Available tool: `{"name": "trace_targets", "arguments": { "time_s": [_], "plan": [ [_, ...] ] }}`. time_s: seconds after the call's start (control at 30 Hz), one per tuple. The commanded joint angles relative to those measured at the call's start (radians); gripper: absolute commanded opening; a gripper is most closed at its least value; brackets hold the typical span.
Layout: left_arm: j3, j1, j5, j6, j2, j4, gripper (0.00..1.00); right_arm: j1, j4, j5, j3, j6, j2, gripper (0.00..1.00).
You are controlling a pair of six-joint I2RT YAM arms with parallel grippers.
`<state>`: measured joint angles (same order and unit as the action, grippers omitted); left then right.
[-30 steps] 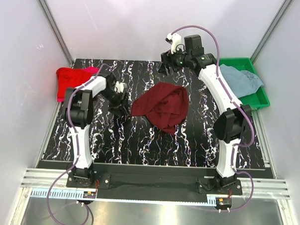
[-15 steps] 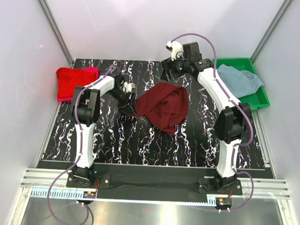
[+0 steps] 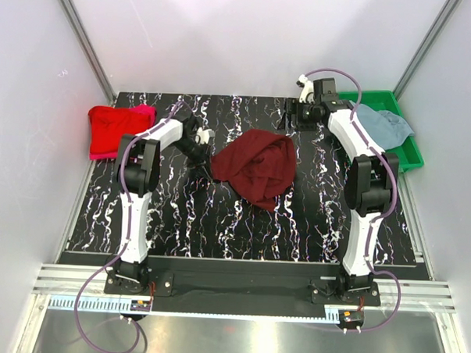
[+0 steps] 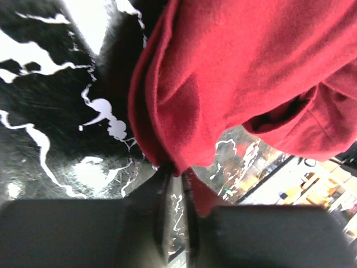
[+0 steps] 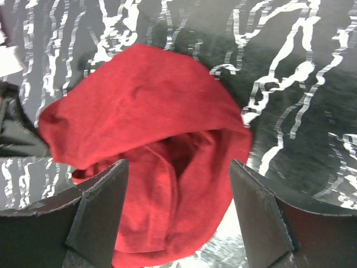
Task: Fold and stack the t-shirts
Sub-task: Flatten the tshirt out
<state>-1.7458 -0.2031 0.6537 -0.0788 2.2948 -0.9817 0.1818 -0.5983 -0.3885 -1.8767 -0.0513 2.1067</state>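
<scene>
Nearest me, along the bottom edge of the overhead view, both arm bases sit side by side, and the black, white-veined counter (image 3: 218, 223) spreads upward from them.

At the middle of that frame I see the maroon t-shirt (image 3: 255, 168) lying on the counter in a loose, crumpled heap, not folded. The left gripper (image 3: 207, 153) reaches in at the heap's left edge. Through its wrist camera the jaws stand pressed almost together at the bottom centre of the frame, with a fold of the shirt's edge nipped between them. The rest of the cloth fills the upper right and bare counter shows at the upper left.

Just past the heap's upper right edge, the right gripper (image 3: 291, 116) hangs above the counter. From its wrist camera I look down on the maroon cloth between two jaws that stand wide apart at the lower left and lower right of the frame, touching nothing.

Farther back, at the upper left of the overhead view, the red t-shirt (image 3: 112, 130) lies in a roughly square shape at the counter's left edge. The pink t-shirt (image 3: 147, 108) peeks out at its upper right corner; I cannot tell whether it lies under or beside the red one.

At the upper right, the green tray (image 3: 407, 155) sits by the counter's far corner, and the grey-blue t-shirt (image 3: 378, 124) lies bunched in it.
</scene>
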Motion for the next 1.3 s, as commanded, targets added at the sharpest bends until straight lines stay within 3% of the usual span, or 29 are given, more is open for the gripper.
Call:
{"name": "trace_targets", "arguments": {
  "time_s": [0.0, 0.13, 0.4, 0.93, 0.97, 1.03, 1.07, 1.1, 1.27],
  "plan": [
    [-0.006, -0.004, -0.034, 0.011, -0.015, 0.026, 0.00, 0.015, 0.034, -0.045, 0.001, -0.030, -0.005, 0.79],
    [0.015, 0.005, -0.060, 0.014, -0.079, 0.025, 0.00, -0.010, 0.037, -0.108, 0.033, -0.108, 0.028, 0.79],
    [0.052, 0.083, -0.198, 0.030, -0.228, 0.021, 0.00, -0.030, 0.023, -0.124, 0.102, -0.113, 0.082, 0.78],
    [0.006, 0.145, -0.315, 0.053, -0.259, 0.011, 0.00, -0.042, 0.015, -0.131, 0.189, -0.093, 0.095, 0.73],
    [-0.009, 0.145, -0.319, 0.054, -0.256, 0.012, 0.00, -0.042, 0.022, -0.156, 0.195, -0.097, 0.101, 0.70],
    [-0.023, 0.146, -0.334, 0.057, -0.252, 0.011, 0.00, -0.042, 0.031, -0.174, 0.188, -0.101, 0.113, 0.44],
    [-0.038, 0.148, -0.338, 0.059, -0.247, 0.008, 0.00, -0.041, 0.034, -0.152, 0.174, -0.104, 0.122, 0.27],
    [-0.044, 0.149, -0.344, 0.063, -0.247, 0.006, 0.00, -0.041, 0.031, -0.126, 0.162, -0.104, 0.127, 0.00],
    [-0.081, 0.168, -0.379, 0.070, -0.262, 0.006, 0.00, -0.042, -0.015, -0.020, 0.002, -0.041, 0.119, 0.00]
  ]
}}
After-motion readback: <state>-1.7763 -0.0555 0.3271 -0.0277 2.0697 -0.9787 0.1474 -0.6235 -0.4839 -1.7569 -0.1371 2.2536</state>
